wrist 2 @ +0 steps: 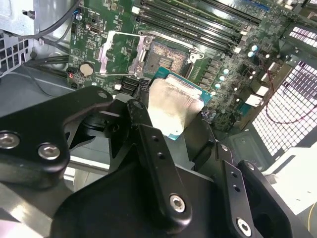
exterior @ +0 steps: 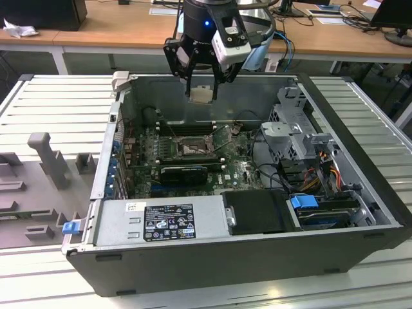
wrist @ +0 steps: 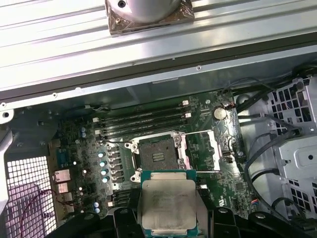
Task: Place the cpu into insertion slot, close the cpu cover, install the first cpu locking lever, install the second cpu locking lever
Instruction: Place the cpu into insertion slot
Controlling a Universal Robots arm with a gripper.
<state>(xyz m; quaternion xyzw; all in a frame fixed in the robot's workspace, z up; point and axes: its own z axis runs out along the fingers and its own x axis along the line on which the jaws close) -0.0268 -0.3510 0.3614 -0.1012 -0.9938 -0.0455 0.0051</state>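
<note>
Status: step one is under way, nothing seated yet. Gripper [exterior: 201, 90] is closed on the cpu [wrist: 168, 204], holding it by two opposite edges with the metal top facing the wrist cameras. It hangs above the open case [exterior: 212, 261], up near rim level at the far wall. The socket [wrist: 157, 156] is well below the gripper and is empty in both wrist views, contact field bare. The cover [wrist: 200, 150] is flipped open and lies flat beside the socket on the motherboard [exterior: 239, 172], board showing through its window. A thin wire lever [wrist: 118, 143] sticks out on the socket's other side and looks unlatched; can't make out the second lever for sure. So done: cpu picked and brought over the case. Left, as I read it: seat the cpu, close the cover, both levers. Case contents: the motherboard on the floor below the gripper, with RAM slots [wrist: 143, 121] next to the socket. The power supply [exterior: 161, 222] sits along the near wall, away from the gripper. A drive cage [exterior: 293, 114] and cable bundle [exterior: 318, 168] are off toward the exterior view's right. The case sits on the ribbed table [exterior: 58, 96].
</note>
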